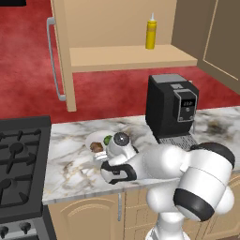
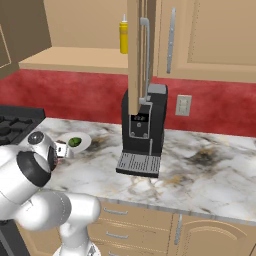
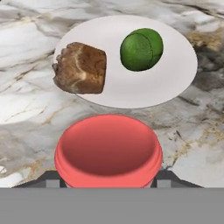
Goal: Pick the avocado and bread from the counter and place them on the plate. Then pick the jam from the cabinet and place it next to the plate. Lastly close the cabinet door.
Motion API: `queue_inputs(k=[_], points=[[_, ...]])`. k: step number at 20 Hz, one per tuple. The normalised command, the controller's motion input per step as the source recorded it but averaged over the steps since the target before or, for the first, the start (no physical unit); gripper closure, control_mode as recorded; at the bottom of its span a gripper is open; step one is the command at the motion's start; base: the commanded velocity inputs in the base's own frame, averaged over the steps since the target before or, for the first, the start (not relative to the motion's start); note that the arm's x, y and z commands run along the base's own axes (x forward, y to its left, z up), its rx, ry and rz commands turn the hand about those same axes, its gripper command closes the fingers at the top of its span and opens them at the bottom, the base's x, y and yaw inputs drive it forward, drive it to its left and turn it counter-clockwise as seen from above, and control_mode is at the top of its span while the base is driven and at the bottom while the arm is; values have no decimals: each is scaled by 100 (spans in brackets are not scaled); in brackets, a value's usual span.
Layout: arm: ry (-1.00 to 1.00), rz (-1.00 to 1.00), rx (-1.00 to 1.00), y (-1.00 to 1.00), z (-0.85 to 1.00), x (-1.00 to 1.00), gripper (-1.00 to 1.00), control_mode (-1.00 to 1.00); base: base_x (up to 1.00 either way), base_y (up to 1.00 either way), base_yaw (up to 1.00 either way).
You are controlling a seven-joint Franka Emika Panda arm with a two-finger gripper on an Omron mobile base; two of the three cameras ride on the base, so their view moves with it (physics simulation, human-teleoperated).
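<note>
My gripper (image 3: pixel 108 181) is clamped on the jam (image 3: pixel 108 151), seemingly just above the counter (image 3: pixel 26 109), beside the plate (image 3: pixel 175 83). Beyond, bread (image 3: pixel 81 68) and avocado (image 3: pixel 141 49) sit on it. Farther up, the cabinet door (image 1: pixel 63 51) stands open.

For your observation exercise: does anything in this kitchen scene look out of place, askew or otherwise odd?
One thing: the cabinet door hangs wide open over the counter. The bread overhangs the plate rim slightly, beside the avocado. The jam sits between the gripper fingers beside the plate. Nothing is spilled.
</note>
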Motion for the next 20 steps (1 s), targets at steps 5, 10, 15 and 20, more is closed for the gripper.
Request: queue_inputs(k=[5, 10, 15, 20], points=[[-4, 0, 0, 0, -14, 6, 100, -100, 0, 0, 0], [-5, 0, 0, 0, -11, 4, 100, -100, 0, 0, 0], [-5, 0, 0, 0, -15, 6, 100, -100, 0, 0, 0], [-4, 0, 0, 0, -18, 5, 100, -100, 0, 0, 0]])
